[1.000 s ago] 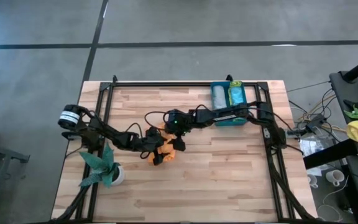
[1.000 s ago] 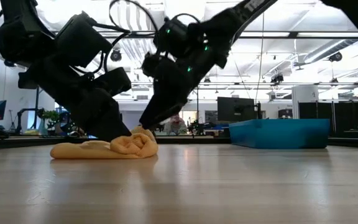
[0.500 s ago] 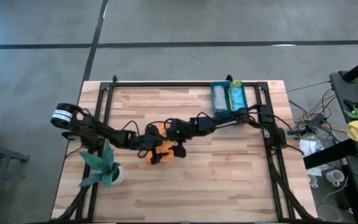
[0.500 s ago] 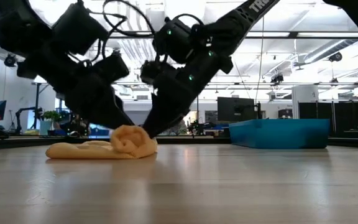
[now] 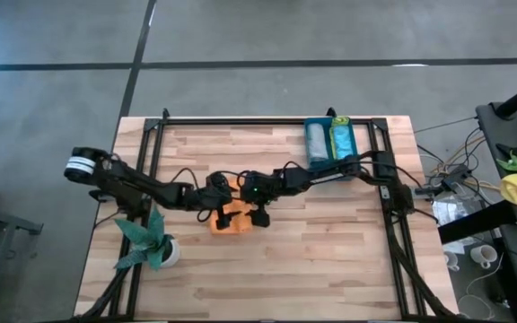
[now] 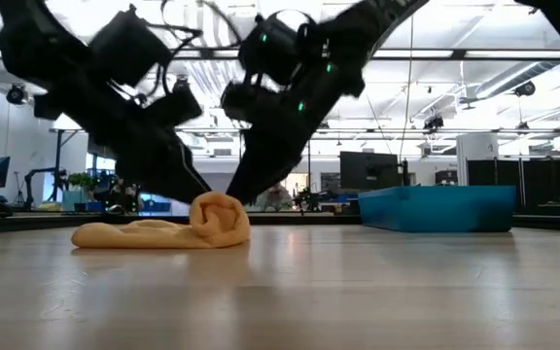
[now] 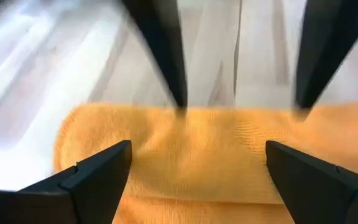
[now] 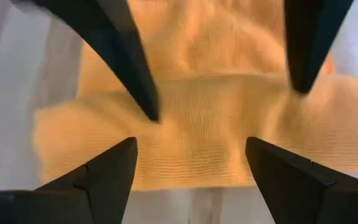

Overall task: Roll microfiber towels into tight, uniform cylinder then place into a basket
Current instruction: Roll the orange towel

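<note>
Slack in the roll is the main risk here. The orange towel [image 5: 225,218], at the centre of the high view, is only partly rolled: the low view shows a plump coil at its right end and a flat tail [image 6: 124,233] trailing to the left across the desk [image 5: 330,260]. Both sets of fingers stand wide, with nothing pinched, so I judge that the coil could spring back or flatten if either end effector lifts off. It could also come out cone-shaped if one pushes harder than the other. Soft pile may drag on the wood and bunch instead of turning over.

In the high view the left end effector [image 5: 212,205] sits at the towel's upper-left edge and the right end effector [image 5: 258,213] just at its right edge, so the cloth lies between them. In the low view both arms slant down to meet the top of the coil [image 6: 219,216]. The left wrist view shows its fingers [image 7: 95,177] spread across the orange fold, with the other arm's two fingertips pressing the far side of it; the right wrist view shows the same arrangement from the opposite side.

Two rolled towels [image 5: 328,139] already lie in the basket [image 5: 335,173] at the upper right of the high view, well apart from the work.
</note>
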Robot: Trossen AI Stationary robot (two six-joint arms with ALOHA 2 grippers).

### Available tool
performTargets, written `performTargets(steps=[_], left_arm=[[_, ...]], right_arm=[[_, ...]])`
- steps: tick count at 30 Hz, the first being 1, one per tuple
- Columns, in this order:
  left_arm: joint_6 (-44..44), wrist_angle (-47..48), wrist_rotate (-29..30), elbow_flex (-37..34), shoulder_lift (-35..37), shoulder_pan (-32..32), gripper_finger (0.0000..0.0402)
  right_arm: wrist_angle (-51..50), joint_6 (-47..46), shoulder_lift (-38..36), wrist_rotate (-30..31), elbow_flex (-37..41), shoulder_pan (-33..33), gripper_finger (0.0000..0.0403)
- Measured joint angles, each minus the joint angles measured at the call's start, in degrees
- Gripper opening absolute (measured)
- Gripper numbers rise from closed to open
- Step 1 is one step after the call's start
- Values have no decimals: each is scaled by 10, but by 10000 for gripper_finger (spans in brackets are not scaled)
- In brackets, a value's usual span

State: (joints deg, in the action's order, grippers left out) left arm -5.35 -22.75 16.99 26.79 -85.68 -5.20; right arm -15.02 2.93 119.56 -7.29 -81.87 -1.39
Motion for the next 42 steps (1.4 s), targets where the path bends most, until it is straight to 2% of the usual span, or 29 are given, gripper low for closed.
performTargets(steps=[5, 8, 18, 23, 26, 33, 42], left_arm=[[-3, -9, -17, 1, -51, 4, 352], [-18, -15, -20, 1, -65, 4, 352], [-1, -18, -27, -2, -71, 3, 352], [1, -65, -36, -9, -86, 3, 352], [10, -91, -41, -5, -100, 5, 352], [17, -131, -48, 16, -143, 5, 352], [42, -128, -47, 25, -143, 5, 352]], right_arm=[[-82, -2, -13, 0, 6, -1, 297], [-88, -11, -13, 6, 20, -2, 295], [37, 6, 10, 20, 71, -5, 294], [111, 29, 33, 11, 71, -5, 293], [113, 13, 39, 13, 62, -5, 294], [59, 6, 12, 12, 58, -5, 290], [-32, 14, -35, 14, 67, -5, 285]])
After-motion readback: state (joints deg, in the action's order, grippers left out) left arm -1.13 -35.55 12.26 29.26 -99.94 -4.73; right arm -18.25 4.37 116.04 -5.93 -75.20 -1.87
